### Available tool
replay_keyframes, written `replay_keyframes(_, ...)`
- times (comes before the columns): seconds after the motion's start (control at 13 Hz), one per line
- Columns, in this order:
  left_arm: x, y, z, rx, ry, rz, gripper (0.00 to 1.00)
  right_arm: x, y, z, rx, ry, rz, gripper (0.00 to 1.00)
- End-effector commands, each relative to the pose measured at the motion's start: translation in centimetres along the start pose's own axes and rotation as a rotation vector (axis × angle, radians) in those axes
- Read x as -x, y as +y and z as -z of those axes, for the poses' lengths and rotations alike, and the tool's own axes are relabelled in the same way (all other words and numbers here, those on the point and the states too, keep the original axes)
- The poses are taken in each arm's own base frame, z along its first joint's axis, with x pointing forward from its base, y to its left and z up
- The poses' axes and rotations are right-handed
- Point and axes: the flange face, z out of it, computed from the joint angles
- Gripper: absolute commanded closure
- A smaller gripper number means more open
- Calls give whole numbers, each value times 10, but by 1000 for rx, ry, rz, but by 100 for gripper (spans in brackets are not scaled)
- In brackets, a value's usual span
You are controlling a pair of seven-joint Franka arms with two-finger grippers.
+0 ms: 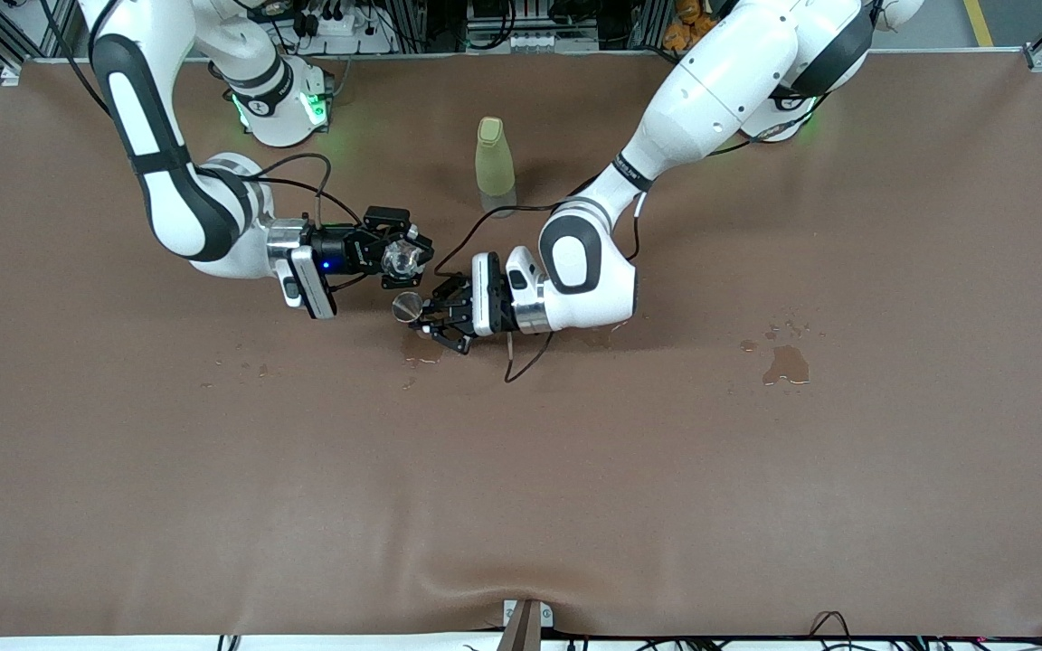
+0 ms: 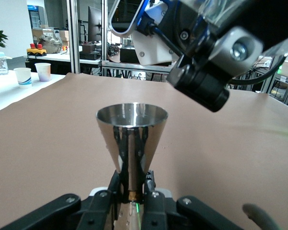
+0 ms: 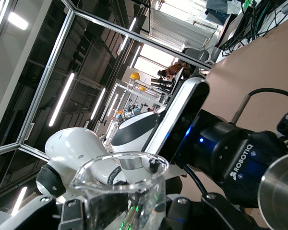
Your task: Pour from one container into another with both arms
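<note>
Gripping a steel cone-shaped cup (image 2: 131, 139) by its narrow lower part, the left gripper (image 1: 435, 318) hangs over the middle of the tabletop (image 1: 521, 470), its fingers closed tight on the metal so the cup's round mouth (image 1: 408, 306) faces up. Just beside it, the right gripper (image 1: 399, 253) clamps a clear glass beaker (image 3: 119, 184), holding it tipped on its side with the spout rim close to the steel cup's mouth; from the left wrist view the right gripper's black body (image 2: 206, 72) hangs above and just past the cup. I can't tell whether any liquid is running between the two. Farther from the front camera than both grippers, a pale yellow-green bottle (image 1: 494, 158) stands upright on the brown cover, near the arms' bases. Small wet spots (image 1: 420, 348) darken the tabletop beneath the left gripper, and a larger puddle (image 1: 785, 363) lies well apart toward the left arm's end.
</note>
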Motion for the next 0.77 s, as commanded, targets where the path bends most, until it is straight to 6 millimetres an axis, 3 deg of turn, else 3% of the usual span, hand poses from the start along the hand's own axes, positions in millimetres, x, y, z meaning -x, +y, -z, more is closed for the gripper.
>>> replay_keyframes(0.0, -5, 3, -3, -29, 13, 4, 100, 4, -12, 7, -10, 2, -61, 100)
replay_keyframes(0.69, -6, 6, -5, -22, 13, 1, 100, 2, -12, 9, -9, 4, -208, 100)
